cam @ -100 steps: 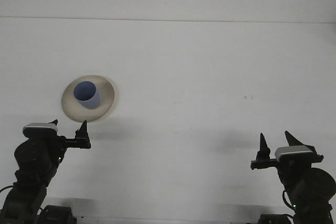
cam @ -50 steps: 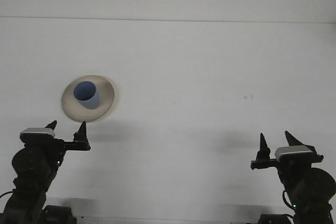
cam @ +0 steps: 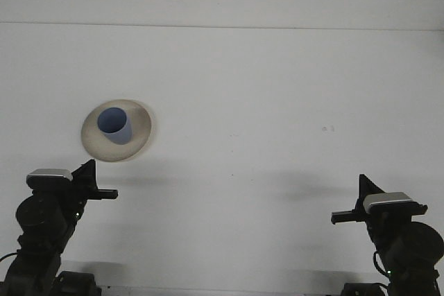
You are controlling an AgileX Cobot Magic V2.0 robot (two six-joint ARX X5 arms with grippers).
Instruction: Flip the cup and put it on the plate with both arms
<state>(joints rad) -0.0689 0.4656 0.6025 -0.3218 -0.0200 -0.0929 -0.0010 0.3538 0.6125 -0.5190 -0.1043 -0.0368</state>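
White matte tabletop (cam: 277, 102) is filling nearly the whole front view, with a pale wall band running across the top behind a thin seam; lighting is flat, shadows are soft, and a couple of tiny specks are showing right of centre. Small blue open-topped cup (cam: 114, 125) is sitting mouth-up on the round beige plate (cam: 142, 129), left of centre, leaning slightly toward the plate's left half, so by my read the flip and the placement are both done. Left black gripper (cam: 94, 179) is hanging just below the plate's near edge, apart from it and holding nothing; its fingers are overlapping into one dark wedge from this angle, which looks brought together to me, though I can't confirm from one view. Right black gripper (cam: 368, 195) is sitting low at the far right, well apart from the plate, also empty, fingers likewise reading as one dark point. Both arms are sitting low and close to their bases, which is looking like a parked pose that's keeping the cup clear of any accidental knock.
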